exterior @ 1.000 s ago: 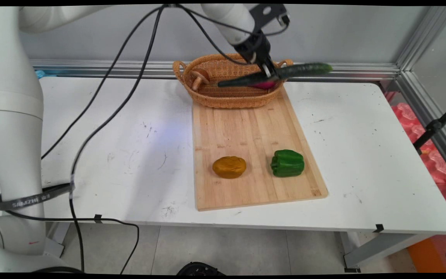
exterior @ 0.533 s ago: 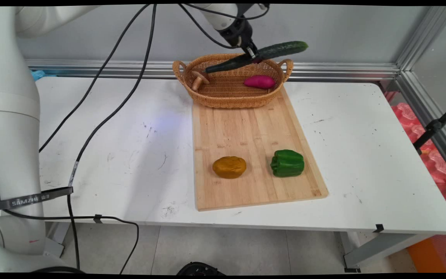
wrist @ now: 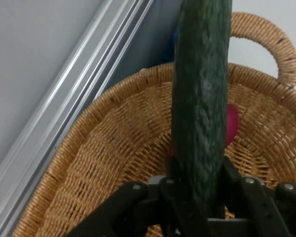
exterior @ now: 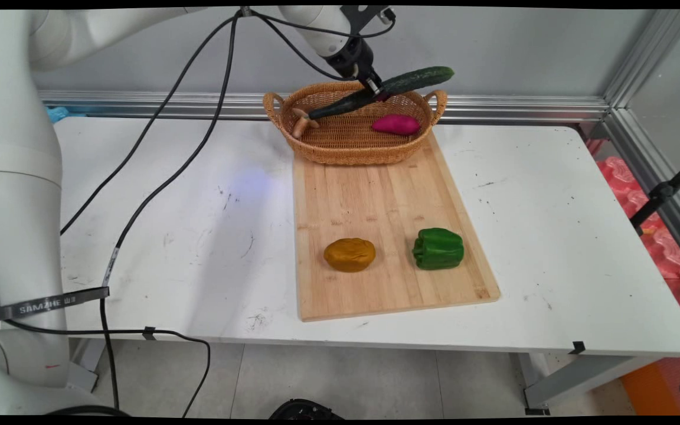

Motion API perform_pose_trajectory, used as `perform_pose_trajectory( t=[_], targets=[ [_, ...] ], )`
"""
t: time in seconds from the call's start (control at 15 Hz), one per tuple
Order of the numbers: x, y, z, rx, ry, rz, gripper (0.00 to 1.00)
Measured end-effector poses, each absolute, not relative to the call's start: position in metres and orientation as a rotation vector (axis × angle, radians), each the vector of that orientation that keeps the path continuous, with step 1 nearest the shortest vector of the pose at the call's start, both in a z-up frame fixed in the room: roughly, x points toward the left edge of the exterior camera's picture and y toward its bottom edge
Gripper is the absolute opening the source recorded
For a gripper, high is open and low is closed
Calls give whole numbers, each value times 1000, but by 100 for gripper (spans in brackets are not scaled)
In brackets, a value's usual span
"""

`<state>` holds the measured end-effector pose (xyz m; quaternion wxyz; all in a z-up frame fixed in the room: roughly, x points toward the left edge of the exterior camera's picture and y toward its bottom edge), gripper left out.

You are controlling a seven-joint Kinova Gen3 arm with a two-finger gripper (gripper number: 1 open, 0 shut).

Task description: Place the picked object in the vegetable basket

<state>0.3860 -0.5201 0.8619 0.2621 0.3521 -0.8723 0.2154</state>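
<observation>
The cucumber [exterior: 384, 92] hangs tilted in the air above the wicker basket [exterior: 349, 150], its right end higher (the low, dark end points left, close over the mushroom [exterior: 301, 123] inside). The gripper [exterior: 375, 90] is clenched around its middle. Below it in the basket lies a magenta sweet potato [exterior: 396, 124]. The basket sits at the far end of the cutting board [exterior: 375, 195]; at the near end rest a potato [exterior: 349, 254] and a green pepper [exterior: 438, 248].
</observation>
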Motion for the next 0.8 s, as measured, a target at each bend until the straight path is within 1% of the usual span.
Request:
perform_pose_trajectory(
  t=[0.33,0.4,0.8],
  targets=[
    [391,-526,849,968,-2353,579,0],
    [392,-527,847,970,-2352,580,100],
    [398,-527,839,980,-2365,570,100]
  ],
)
